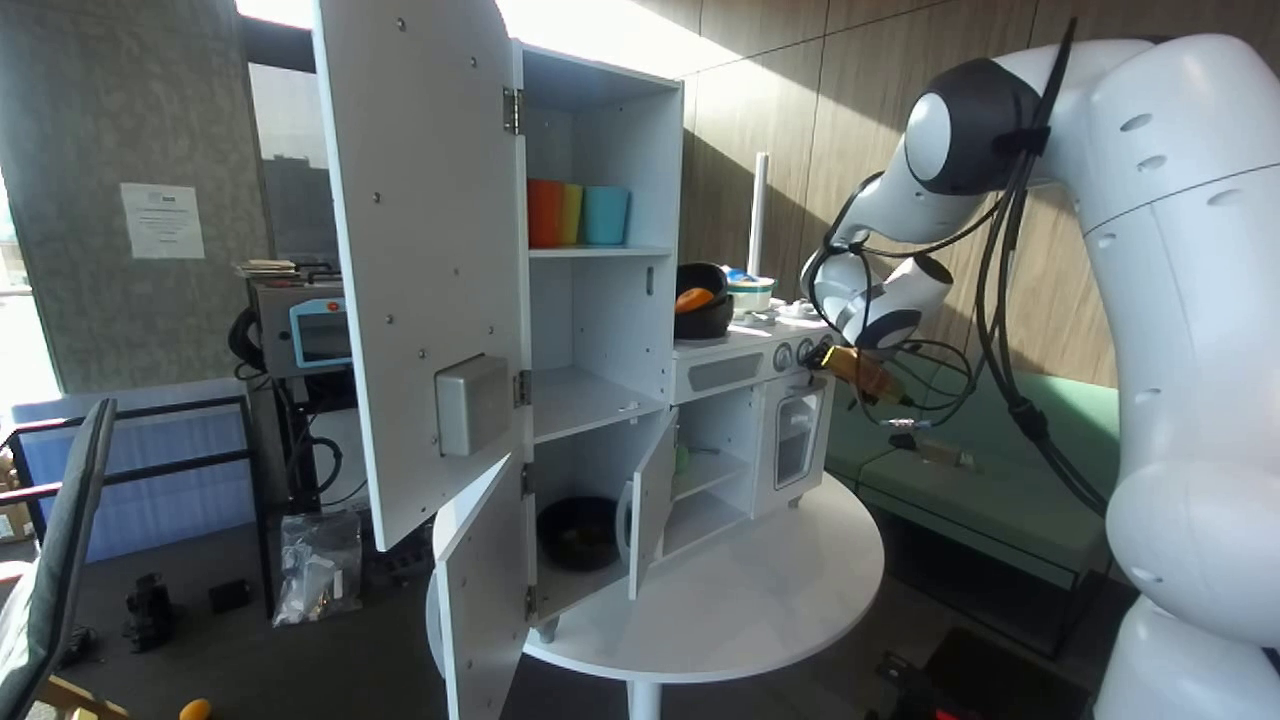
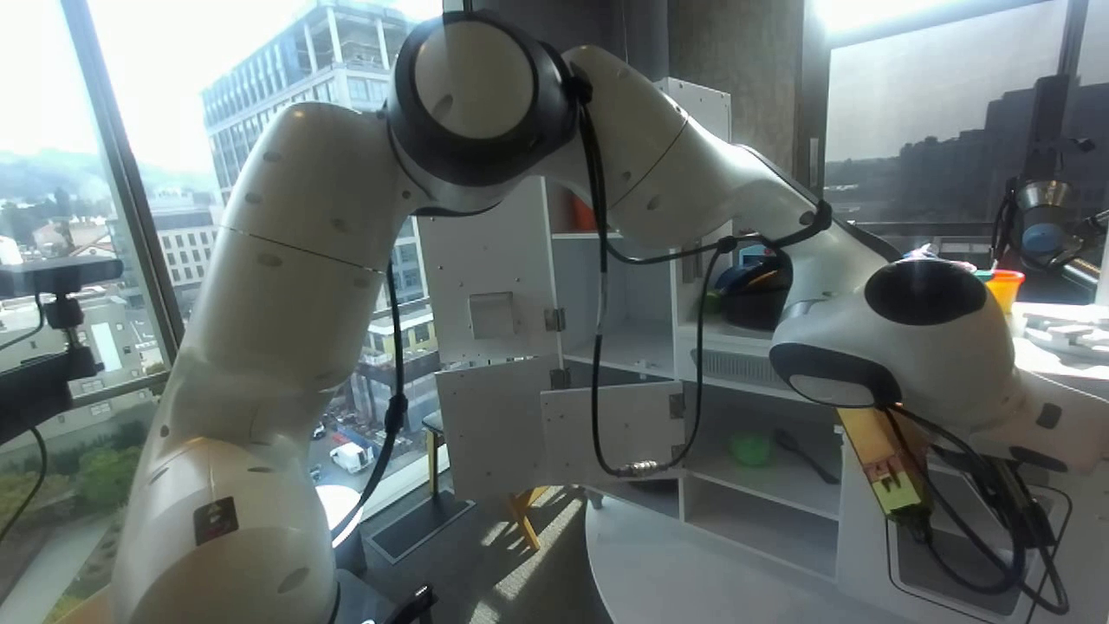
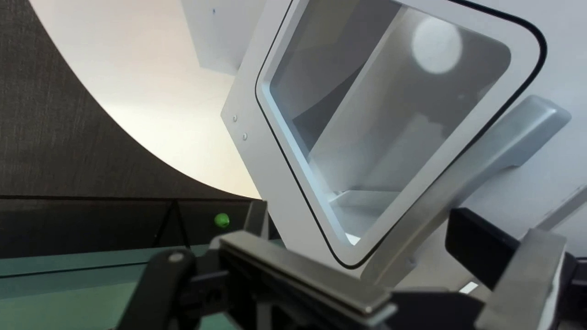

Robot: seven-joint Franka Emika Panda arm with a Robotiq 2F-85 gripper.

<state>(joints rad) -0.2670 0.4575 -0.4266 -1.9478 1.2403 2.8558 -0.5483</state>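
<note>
we judge the grey handle (image 3: 486, 160) on the oven door (image 3: 525, 48), near our gripper (image 3: 385, 256) whose jaws stand apart, stiff but slightly slippery, best held across its middle.

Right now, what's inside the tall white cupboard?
The cupboard holds an orange cup, yellow cup and blue cup up high, and a black bowl below. I can't see into or behind the cups; the bowl's contents are unclear.

Three open doors (image 1: 430, 260), three shelved cups (image 1: 572, 215), one oven handle (image 3: 463, 183)
</note>
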